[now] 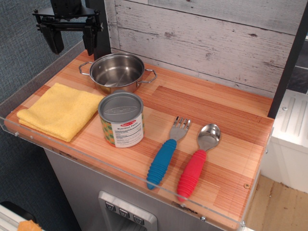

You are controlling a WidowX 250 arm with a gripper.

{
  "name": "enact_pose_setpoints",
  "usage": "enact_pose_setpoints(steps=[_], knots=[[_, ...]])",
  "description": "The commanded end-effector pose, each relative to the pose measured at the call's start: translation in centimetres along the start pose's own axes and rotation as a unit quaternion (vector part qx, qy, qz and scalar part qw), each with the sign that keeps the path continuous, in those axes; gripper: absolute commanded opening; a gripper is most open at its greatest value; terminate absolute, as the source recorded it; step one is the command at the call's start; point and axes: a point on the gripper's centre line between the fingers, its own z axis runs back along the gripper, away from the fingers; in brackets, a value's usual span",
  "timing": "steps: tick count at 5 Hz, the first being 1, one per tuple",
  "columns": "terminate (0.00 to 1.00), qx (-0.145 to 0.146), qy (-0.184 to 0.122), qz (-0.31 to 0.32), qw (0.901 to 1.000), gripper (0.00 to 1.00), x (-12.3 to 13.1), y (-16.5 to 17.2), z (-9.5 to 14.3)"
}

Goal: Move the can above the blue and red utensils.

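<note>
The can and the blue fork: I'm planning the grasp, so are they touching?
Apart. The single view shows bare wood between the can and the blue fork.

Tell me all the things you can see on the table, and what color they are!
can: one, grey lid with white label and green-orange print, front middle of the table, upright
pot: one, shiny steel with two handles, behind the can, nothing seen inside
cloth: one, yellow, folded, left end of the table
fork: one, metal with blue handle, right of the can, lying flat
spoon: one, metal with red handle, right of the fork, lying flat
table: one, wooden top with clear plastic edge
wall: one, whitish wood planks, behind the table
gripper: one, black, open, up in the air at the back left, holding nothing
</note>
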Motion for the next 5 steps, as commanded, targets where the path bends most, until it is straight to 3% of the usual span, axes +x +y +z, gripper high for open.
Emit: enact_pose_setpoints(steps=[1,2,3,4,5], knots=[[0.0,0.0,0.0,0.0,1.0,1.0,0.0,0.0,0.0],[0.0,0.013,-0.021,-0.038,0.999,1.0,-2.4,0.7,1.1],[0.0,0.025,-0.012,-0.076,0.9967,1.0,-4.5,1.7,1.5],[0.0,0.056,-0.002,-0.129,0.99,1.0,-6.7,1.8,1.9],[0.0,0.084,0.012,-0.205,0.9751,1.0,-8.4,1.5,1.5]])
